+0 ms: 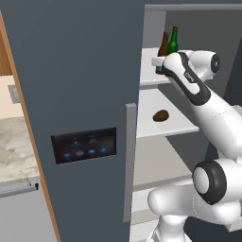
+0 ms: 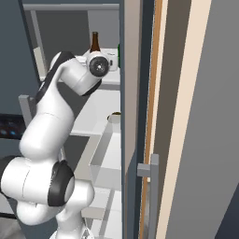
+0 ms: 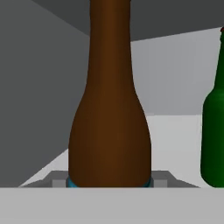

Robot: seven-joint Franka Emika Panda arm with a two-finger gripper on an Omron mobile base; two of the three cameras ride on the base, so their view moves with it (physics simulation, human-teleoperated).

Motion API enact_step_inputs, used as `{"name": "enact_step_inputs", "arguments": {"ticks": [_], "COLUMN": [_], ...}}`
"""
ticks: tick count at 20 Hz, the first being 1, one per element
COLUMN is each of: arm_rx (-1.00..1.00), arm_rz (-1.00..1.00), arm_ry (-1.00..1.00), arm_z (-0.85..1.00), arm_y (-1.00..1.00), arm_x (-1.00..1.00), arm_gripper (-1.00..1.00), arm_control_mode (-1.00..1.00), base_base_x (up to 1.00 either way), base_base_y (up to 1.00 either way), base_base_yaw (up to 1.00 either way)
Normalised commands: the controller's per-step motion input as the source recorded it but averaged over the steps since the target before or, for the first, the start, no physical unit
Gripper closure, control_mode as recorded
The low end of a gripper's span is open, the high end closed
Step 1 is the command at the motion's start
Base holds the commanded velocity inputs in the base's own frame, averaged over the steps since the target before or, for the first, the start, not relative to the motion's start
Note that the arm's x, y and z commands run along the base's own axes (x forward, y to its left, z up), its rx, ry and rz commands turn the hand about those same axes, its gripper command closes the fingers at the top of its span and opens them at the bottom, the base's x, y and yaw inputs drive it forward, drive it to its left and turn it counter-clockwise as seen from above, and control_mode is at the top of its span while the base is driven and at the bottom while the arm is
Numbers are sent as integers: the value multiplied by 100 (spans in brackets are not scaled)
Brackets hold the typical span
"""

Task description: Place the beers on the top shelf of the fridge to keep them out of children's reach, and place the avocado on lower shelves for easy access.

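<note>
Brown bottle [image 3: 109, 109] between tool [image 3: 109, 181] tips

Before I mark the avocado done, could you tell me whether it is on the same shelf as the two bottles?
No, the avocado lies on the shelf below the one holding the brown bottle and green bottle.

1. Between my jaws I see a brown bottle [image 3: 109, 109] with a teal band.
2. Beside them, a green bottle [image 3: 214, 131].
3. Below, an olive-brown avocado [image 1: 161, 115] on a white shelf [image 1: 175, 126].
</note>
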Motion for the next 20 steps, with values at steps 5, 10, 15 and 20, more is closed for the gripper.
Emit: {"name": "enact_step_inputs", "arguments": {"ticks": [5,10,15,20], "arm_rx": [0,0,0,-1], "arm_rz": [0,0,0,0], "arm_ry": [0,0,0,-1], "arm_z": [-27,-21,-15,-11], "arm_y": [0,0,0,0], "arm_x": [28,31,32,24], "arm_gripper": [100,100,100,-100], "arm_control_mode": [-100,-100,-100,-100], "base_base_x": [0,0,0,0], "base_base_y": [0,0,0,0], "base_base_yaw": [0,0,0,0]}}
